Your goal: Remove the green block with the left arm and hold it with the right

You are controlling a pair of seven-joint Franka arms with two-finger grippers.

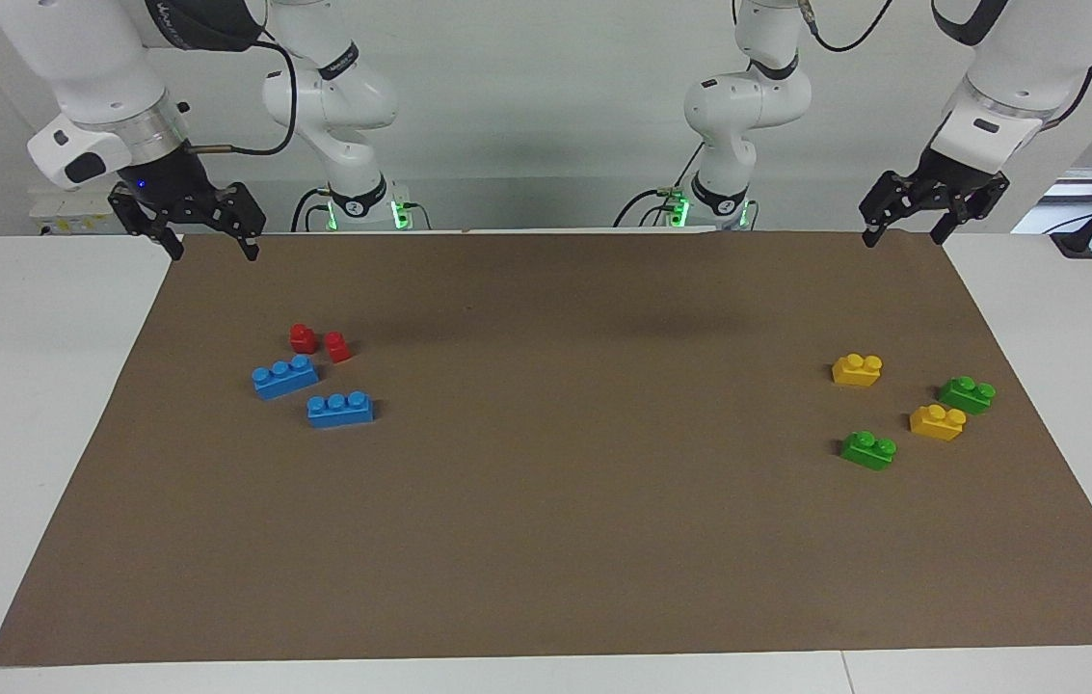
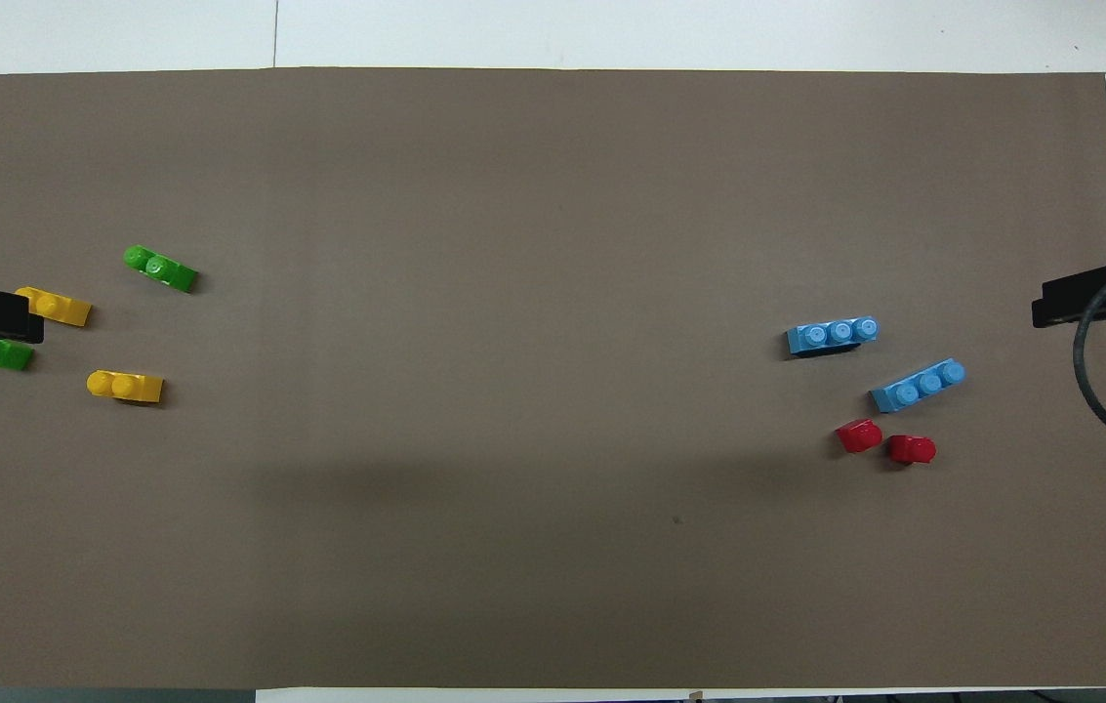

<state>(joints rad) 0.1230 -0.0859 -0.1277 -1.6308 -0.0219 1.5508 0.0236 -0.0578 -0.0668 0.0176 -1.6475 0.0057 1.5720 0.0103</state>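
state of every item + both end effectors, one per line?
left end effector: open, empty, raised over the mat's edge
right end effector: open, empty, raised over the mat's edge
green blocks: loose on the mat, untouched
yellow blocks: loose
blue blocks: separate
red blocks: side by side

Two small bright-green two-stud plastic bricks (image 1: 868, 449) (image 1: 967, 394), studs up, apart, at the left arm's end of the bench.
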